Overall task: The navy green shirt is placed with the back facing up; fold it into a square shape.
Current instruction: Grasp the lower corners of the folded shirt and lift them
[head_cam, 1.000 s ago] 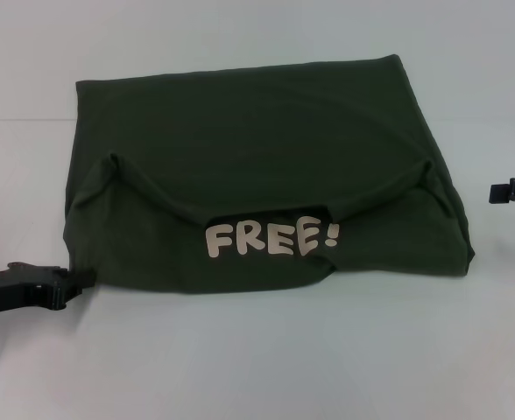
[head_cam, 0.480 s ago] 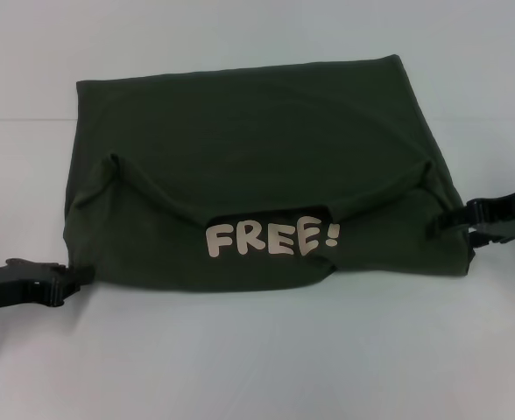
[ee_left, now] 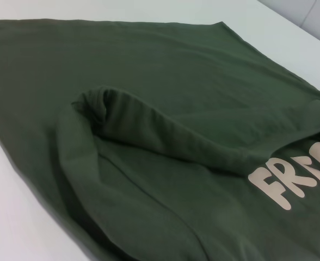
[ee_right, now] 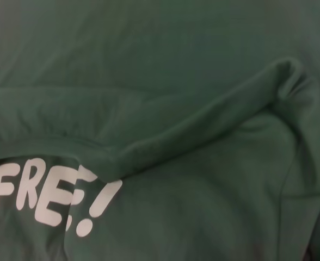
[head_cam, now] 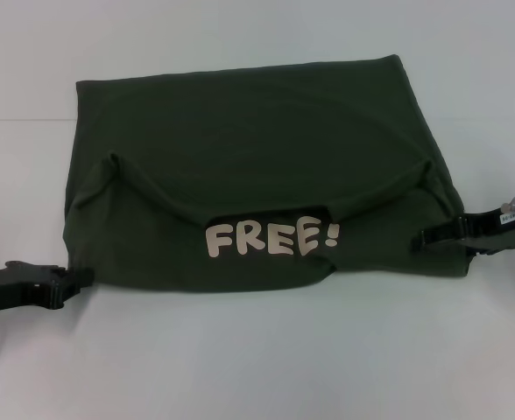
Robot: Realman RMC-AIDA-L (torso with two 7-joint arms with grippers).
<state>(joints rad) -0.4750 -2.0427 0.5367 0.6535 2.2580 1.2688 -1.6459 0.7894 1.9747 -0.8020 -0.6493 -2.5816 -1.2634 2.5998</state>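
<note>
- We see the navy green shirt point(head_cam: 257, 175) lying folded at the middle of the white desk point(head_cam: 257, 367), its long axis running left to right, with the "FREE!" print point(head_cam: 271, 238) facing the near edge.
- Our left gripper point(head_cam: 69, 284) sits at the shirt's near-left corner; we cannot tell its finger state.
- Our right gripper point(head_cam: 433, 234) reaches over the shirt's near-right edge; it is open and does not grip.

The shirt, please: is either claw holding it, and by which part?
Cannot be told: the left claw meets the shirt at its near-left corner, the right claw is only open at its right edge.
</note>
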